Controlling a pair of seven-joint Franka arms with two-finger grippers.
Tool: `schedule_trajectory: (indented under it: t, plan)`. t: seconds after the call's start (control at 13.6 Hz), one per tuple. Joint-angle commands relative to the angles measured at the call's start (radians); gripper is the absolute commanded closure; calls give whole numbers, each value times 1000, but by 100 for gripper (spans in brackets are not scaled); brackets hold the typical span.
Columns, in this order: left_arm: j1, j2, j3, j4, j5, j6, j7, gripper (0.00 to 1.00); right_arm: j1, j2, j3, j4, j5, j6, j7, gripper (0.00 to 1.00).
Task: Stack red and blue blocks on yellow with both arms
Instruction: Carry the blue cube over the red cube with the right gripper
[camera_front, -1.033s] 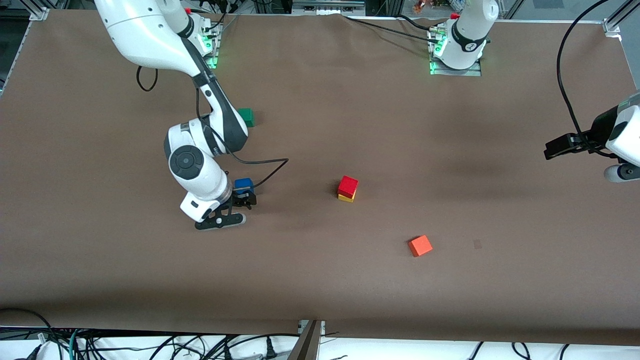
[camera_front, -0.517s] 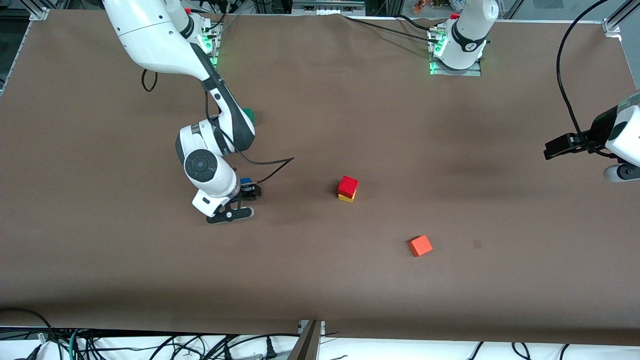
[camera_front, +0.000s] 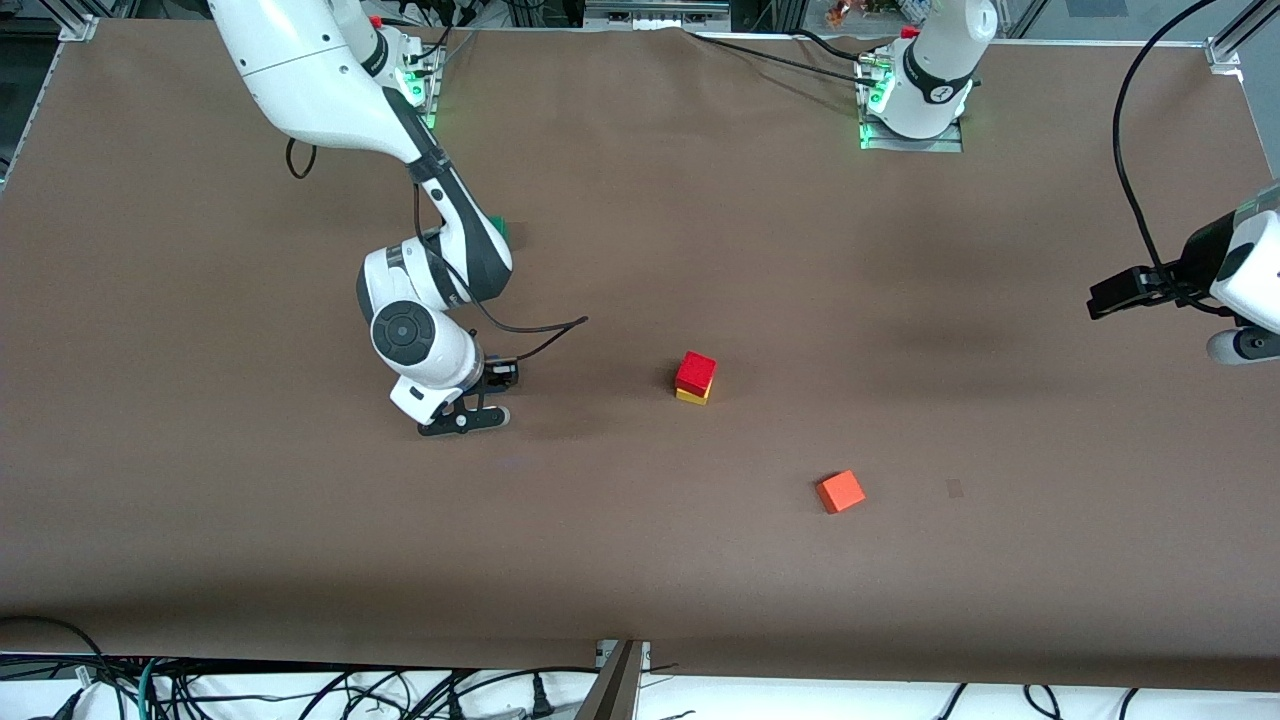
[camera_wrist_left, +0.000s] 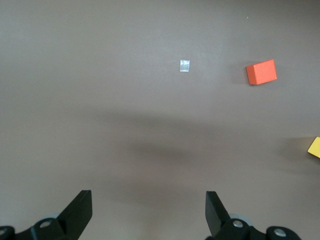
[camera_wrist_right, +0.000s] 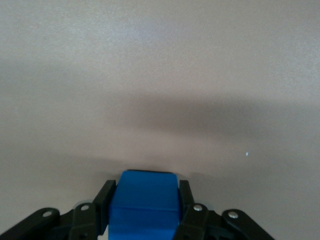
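The red block (camera_front: 696, 370) sits on the yellow cube (camera_front: 691, 396) near the table's middle. My right gripper (camera_front: 497, 378) hangs over the table toward the right arm's end, apart from that stack. In the right wrist view it (camera_wrist_right: 145, 192) is shut on the blue block (camera_wrist_right: 145, 205), low over the bare table; the wrist hides the block in the front view. My left gripper (camera_front: 1100, 298) waits high over the left arm's end of the table. In the left wrist view it (camera_wrist_left: 148, 210) is open and empty, and an edge of the yellow cube (camera_wrist_left: 315, 147) shows.
An orange cube (camera_front: 840, 491) lies nearer the front camera than the stack and also shows in the left wrist view (camera_wrist_left: 261, 72). A green cube (camera_front: 501, 228) near the right arm's base is mostly hidden by that arm. A small pale mark (camera_wrist_left: 185, 65) is on the table.
My right gripper has come down, closed on the blue block and shifted a little toward the stack; the block is now hidden by the wrist in the front view. The left arm has not moved.
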Motion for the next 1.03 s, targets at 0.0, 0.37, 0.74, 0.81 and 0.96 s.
schedule_trajectory:
  t: [0.0, 0.37, 0.74, 0.81, 0.96]
  plan:
    - [2, 13, 2, 29, -21, -8, 15, 0, -2, -53, 6, 73, 17, -132, 36, 93]
    - [1, 13, 4, 29, -21, -8, 15, 0, 35, -8, 32, 379, 52, -368, 210, 93]
    - [2, 13, 2, 29, -21, -8, 17, 0, 185, 126, 41, 641, 71, -339, 547, 91]
    - [2, 14, 2, 29, -21, -8, 15, 0, 227, 160, 41, 675, 69, -288, 589, 90]
    - [1, 14, 4, 29, -21, -8, 15, 0, 289, 205, 37, 677, 59, -166, 673, 90]
